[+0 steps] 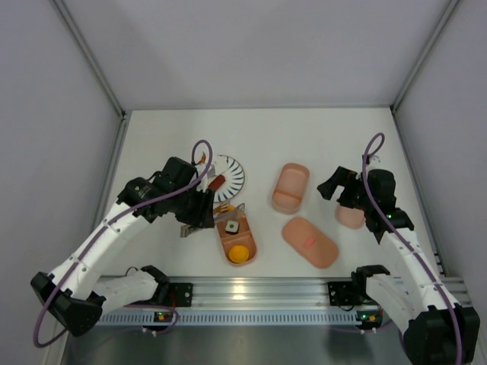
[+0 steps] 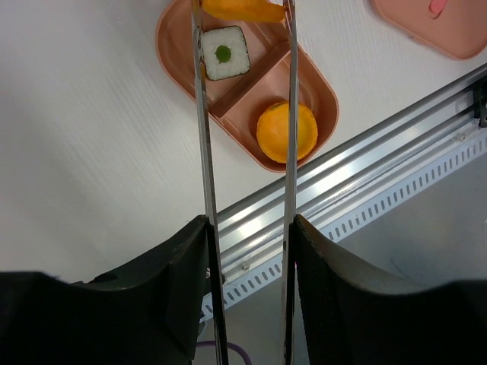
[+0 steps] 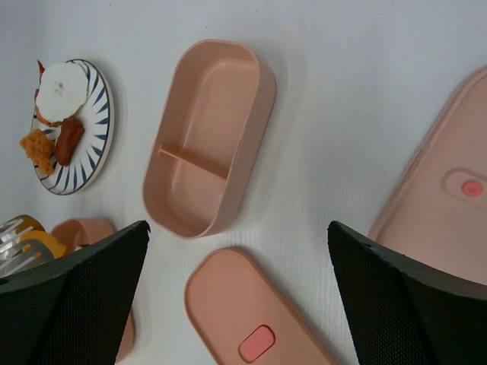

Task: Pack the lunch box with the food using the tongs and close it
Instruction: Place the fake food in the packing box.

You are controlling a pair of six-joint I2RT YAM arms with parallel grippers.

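Note:
My left gripper [image 2: 249, 228] [image 1: 199, 217] is opening on the tongs [image 2: 204, 152], letting both silver arms spread. An orange piece of food [image 2: 236, 9] lies between the tongs' tips, over the far compartment of a pink lunch box tray [image 2: 171, 46] [image 1: 251, 236]. That compartment holds a white rice roll [image 2: 224, 53], the near one a round orange piece [image 2: 287, 131]. A second tray [image 3: 209, 137] [image 1: 291, 188] is empty. One lid [image 3: 243, 319] [image 1: 310, 241] lies flat near it, another lid [image 3: 441, 205] under my right arm. My right gripper [image 3: 237, 228] [image 1: 338, 190] hangs open, holding nothing.
A striped round plate [image 3: 103, 114] [image 1: 232, 171] behind the filled tray carries a white slice [image 3: 62, 90], a brown piece [image 3: 68, 141] and an orange fried piece [image 3: 36, 148]. The aluminium rail [image 1: 251, 293] runs along the near table edge.

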